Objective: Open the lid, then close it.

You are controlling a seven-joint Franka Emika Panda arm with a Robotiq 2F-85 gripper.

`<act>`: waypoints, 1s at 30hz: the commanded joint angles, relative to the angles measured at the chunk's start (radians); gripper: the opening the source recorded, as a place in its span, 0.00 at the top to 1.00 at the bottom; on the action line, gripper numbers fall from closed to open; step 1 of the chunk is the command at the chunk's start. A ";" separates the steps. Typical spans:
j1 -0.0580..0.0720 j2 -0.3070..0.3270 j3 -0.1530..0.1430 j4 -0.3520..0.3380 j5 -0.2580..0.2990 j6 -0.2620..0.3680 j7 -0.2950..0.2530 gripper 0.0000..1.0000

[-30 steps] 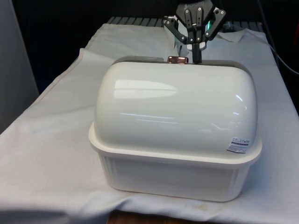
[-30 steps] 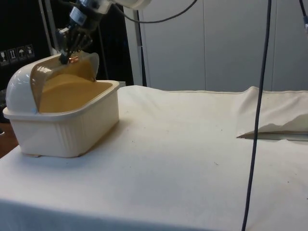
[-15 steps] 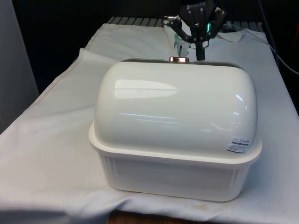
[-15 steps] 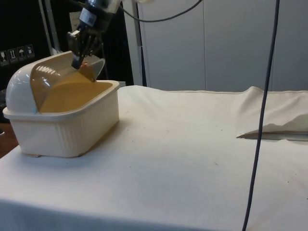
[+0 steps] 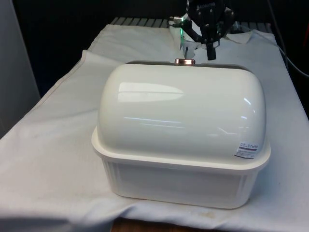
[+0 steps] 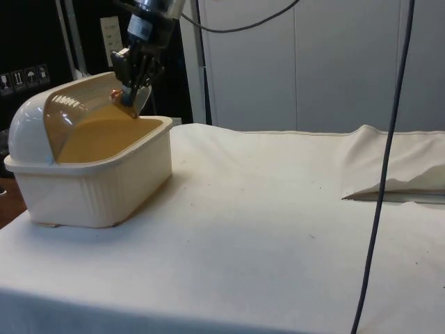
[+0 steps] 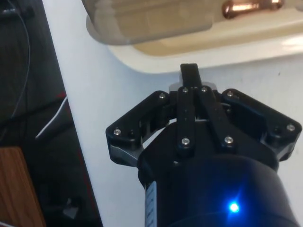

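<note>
The lid (image 6: pixel 83 94), a translucent curved shell, sits partly rolled back over the cream bread box (image 6: pixel 104 174), its free edge raised above the box's open mouth and lying just below and beside the claw (image 6: pixel 131 97). The bread box stands on the white cloth (image 6: pixel 278 229) beneath the claw, its domed back (image 5: pixel 181 108) turned to the front camera. The claw hovers just off the lid's edge, its fingers drawn together and gripping nothing. The small copper handle (image 7: pixel 251 6) on the lid's edge lies just ahead of the fingertips, not touched
</note>
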 commanded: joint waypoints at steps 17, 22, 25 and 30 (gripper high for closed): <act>-0.023 0.036 -0.010 0.097 0.044 -0.021 -0.038 1.00; -0.029 0.052 -0.014 0.125 0.050 -0.018 -0.049 1.00; -0.031 0.058 -0.019 0.139 0.060 -0.017 -0.060 1.00; -0.037 0.052 -0.022 0.147 0.084 -0.025 -0.070 1.00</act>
